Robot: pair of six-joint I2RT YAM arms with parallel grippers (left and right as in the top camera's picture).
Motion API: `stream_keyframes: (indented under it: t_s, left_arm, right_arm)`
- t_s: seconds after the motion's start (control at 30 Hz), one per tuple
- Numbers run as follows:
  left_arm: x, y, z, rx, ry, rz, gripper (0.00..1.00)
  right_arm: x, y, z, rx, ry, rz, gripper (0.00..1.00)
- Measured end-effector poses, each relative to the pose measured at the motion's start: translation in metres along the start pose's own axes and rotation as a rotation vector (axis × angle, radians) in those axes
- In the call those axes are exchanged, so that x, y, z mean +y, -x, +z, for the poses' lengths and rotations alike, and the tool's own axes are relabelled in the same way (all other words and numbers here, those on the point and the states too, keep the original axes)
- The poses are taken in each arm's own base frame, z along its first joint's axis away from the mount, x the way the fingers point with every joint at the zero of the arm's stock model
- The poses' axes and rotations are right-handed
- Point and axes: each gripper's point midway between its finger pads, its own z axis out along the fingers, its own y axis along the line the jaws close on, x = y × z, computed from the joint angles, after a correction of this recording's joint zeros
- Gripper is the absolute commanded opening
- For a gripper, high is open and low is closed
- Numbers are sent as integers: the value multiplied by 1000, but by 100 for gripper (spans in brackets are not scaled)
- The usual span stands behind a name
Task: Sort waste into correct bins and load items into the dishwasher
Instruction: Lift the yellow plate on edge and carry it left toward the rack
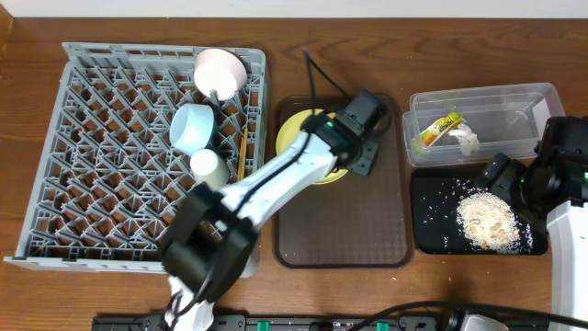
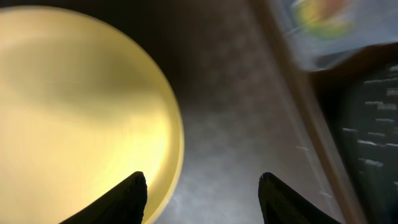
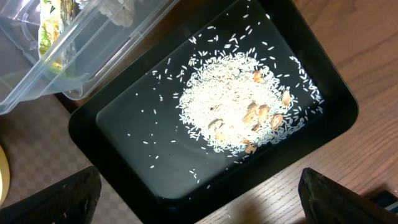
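Observation:
The yellow-green plate [image 1: 296, 133] lies on the brown serving tray [image 1: 349, 230], partly under my left arm. My left gripper [image 1: 364, 156] is open and empty at the plate's right rim; in the left wrist view [image 2: 202, 190] one finger is over the plate [image 2: 74, 106] and the other over the tray. My right gripper [image 1: 501, 175] is open and empty above the black tray [image 3: 124, 130], which holds beige food scraps [image 3: 239, 115]. The clear tub [image 1: 514, 101] holds the wrapper [image 1: 439, 129] and tissue [image 1: 466, 140]. The grey rack [image 1: 83, 156] holds the white bowl [image 1: 220, 69], blue bowl [image 1: 193, 127], white cup [image 1: 209, 166] and chopsticks [image 1: 242, 152].
The black tray [image 1: 432, 225] sits in front of the clear tub, right of the brown tray. Loose grains are scattered across the black tray's floor. Cables run along the table's front edge [image 1: 367, 322].

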Motion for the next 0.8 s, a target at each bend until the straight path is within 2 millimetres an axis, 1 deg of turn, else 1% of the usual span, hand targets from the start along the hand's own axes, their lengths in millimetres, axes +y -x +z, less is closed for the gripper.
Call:
stream_keyframes:
  t_s: [0.07, 0.1, 0.27, 0.33, 0.4, 0.43, 0.47, 0.67, 0.8]
  left_arm:
    - [6, -6, 20, 23, 32, 0, 59]
    - [13, -12, 38, 48, 58, 0, 59]
    - [20, -20, 67, 70, 88, 2, 58]
    - [21, -15, 69, 54, 95, 3, 46]
    - [23, -15, 71, 53, 106, 3, 27]
    - [23, -15, 71, 54, 108, 4, 12]
    - [24, -15, 71, 54, 111, 7, 8]
    - [23, -13, 69, 49, 120, 10, 7]
    - [25, -18, 66, 70, 129, 11, 7]
  right_arm:
    - [0, 0, 0, 0, 0, 0, 99]
    - [0, 0, 0, 0, 0, 0, 99]
    - [0, 0, 0, 0, 0, 0, 99]
    - [0, 0, 0, 0, 0, 0, 99]
    - [0, 0, 0, 0, 1, 0, 99]
    - [0, 0, 0, 0, 0, 0, 99]
    - [0, 0, 0, 0, 0, 0, 99]
    - [0, 0, 0, 0, 0, 0, 99]
    - [0, 0, 0, 0, 0, 0, 99]
